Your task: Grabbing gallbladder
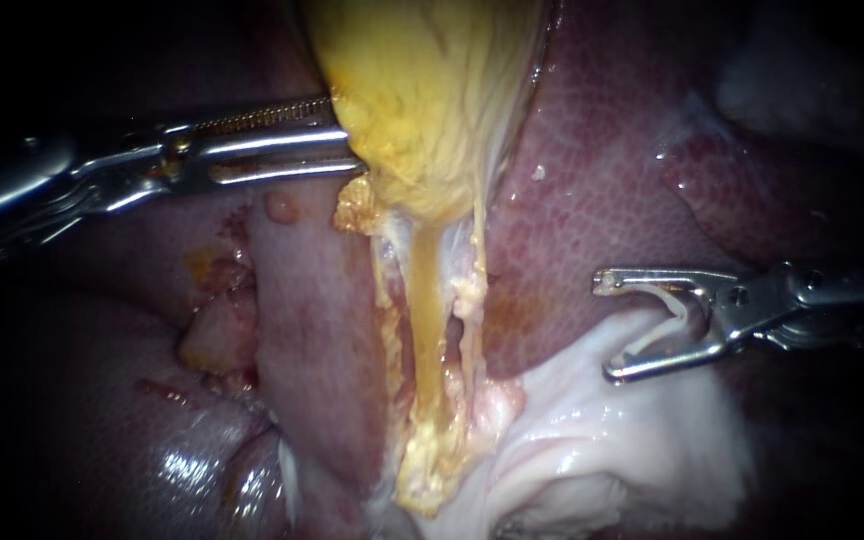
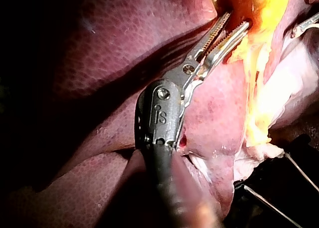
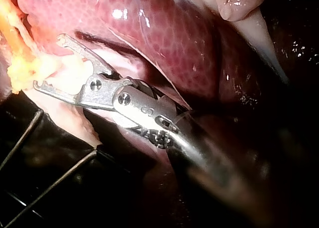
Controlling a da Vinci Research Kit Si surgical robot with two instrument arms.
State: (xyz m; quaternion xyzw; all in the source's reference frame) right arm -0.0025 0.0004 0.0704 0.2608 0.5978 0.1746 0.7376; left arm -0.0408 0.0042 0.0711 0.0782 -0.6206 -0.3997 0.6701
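Observation:
The yellow gallbladder [image 1: 422,100] hangs from the top centre, and its neck stretches down into pale yellow strands [image 1: 422,300]. My left instrument [image 1: 344,140] comes in level from the left. Its toothed jaws are a little apart, with both tips biting the gallbladder's left lower edge. In the left wrist view the same jaws [image 2: 239,18] end in the orange-yellow gallbladder tissue [image 2: 259,8]. My right instrument [image 1: 607,330] waits at the right, well away from the gallbladder. Its jaws are wide open and hold nothing, over white tissue [image 3: 70,73] in the right wrist view [image 3: 49,61].
Dark red liver [image 1: 602,170] lies behind and on both sides of the gallbladder. A lobe [image 1: 312,320] sits just left of the strands. White filmy tissue [image 1: 592,440] spreads beneath the right instrument. Thin wires [image 3: 30,138] of a holder show beyond the tissue's edge.

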